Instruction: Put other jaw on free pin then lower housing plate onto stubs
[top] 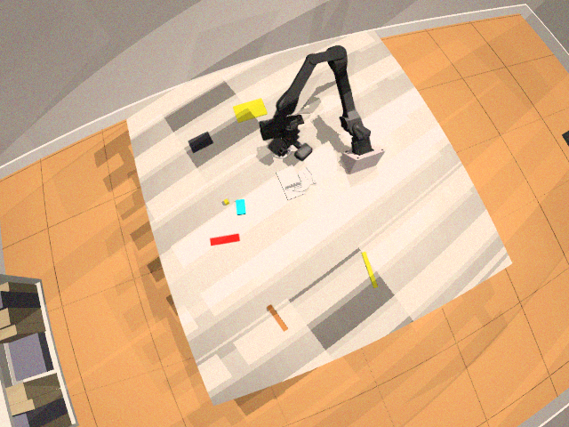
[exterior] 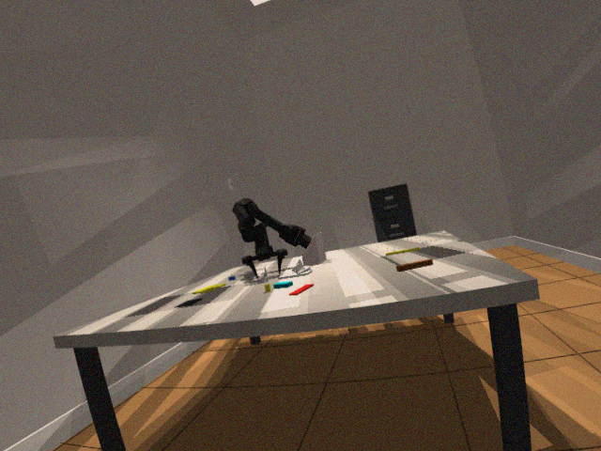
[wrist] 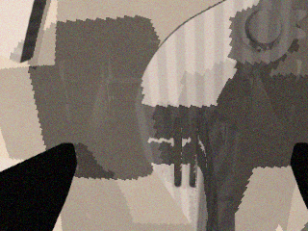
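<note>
My gripper is open and empty, low over the table, with its fingers wide on either side of the loose jaw. The loose pale jaw lies on the table; the wrist view shows its round boss and teeth at upper right, and two slots and a narrow upright fin between the fingers. The white base lies nearby; its dark edge shows at the wrist view's upper left. The seated jaw shows only faintly there. I cannot clearly tell the housing plate, pins or stubs apart.
A cyan block, a small yellow cube and a red bar lie beyond the base. A yellow plate and a black block lie to the side. The arm's grey mount stands close by.
</note>
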